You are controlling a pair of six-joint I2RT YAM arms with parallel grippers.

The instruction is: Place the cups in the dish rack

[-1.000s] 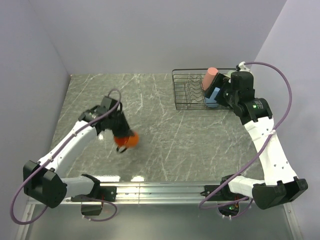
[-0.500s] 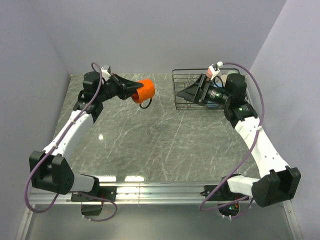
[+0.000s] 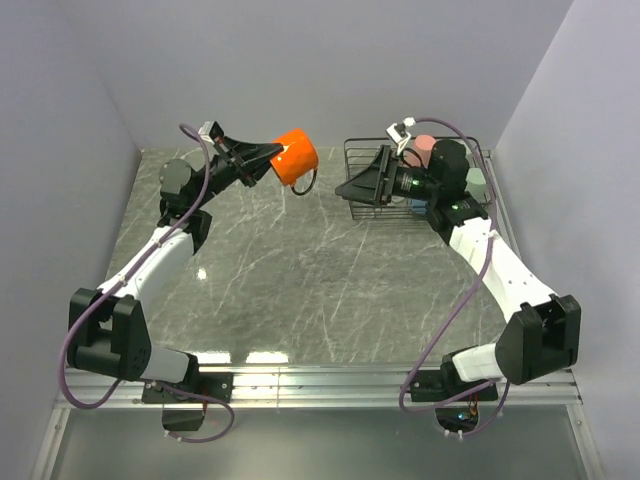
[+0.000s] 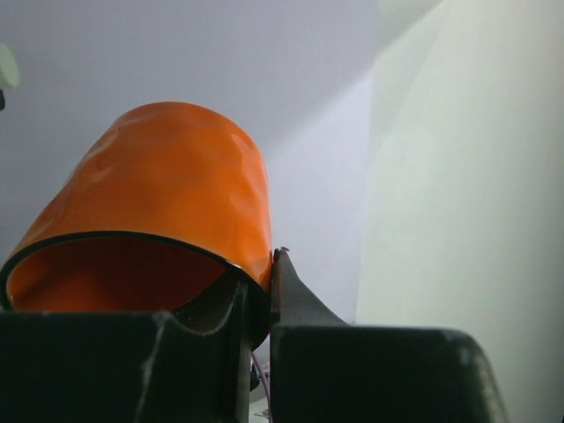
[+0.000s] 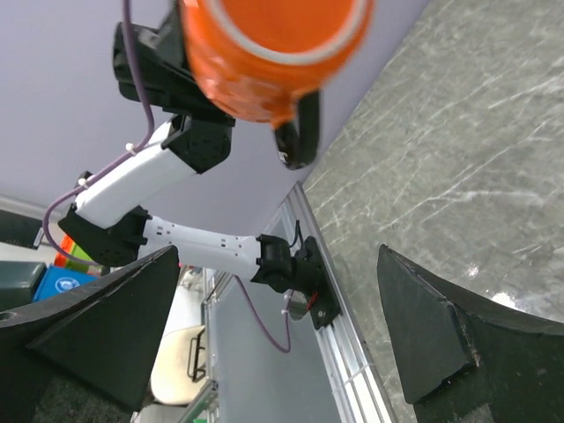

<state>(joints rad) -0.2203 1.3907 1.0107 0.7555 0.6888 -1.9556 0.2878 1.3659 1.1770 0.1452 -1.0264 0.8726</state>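
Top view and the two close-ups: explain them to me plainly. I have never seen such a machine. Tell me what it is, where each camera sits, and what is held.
These are two robot arms bolted at the near edge of a marbled table. The wide picture comes from a fixed camera above and behind them. The other two come from cameras on the wrists, each looking along that arm's own fingers.

The left gripper is shut on the rim of an orange mug and holds it in the air, off the table. In the left wrist picture that mug fills much of the left half.

The right gripper is open and empty, pointing towards the mug, which is why its camera sees the mug and the other arm. It sits by the left end of the dish rack, a black wire basket at the far right. A salmon pink cup shows in it.
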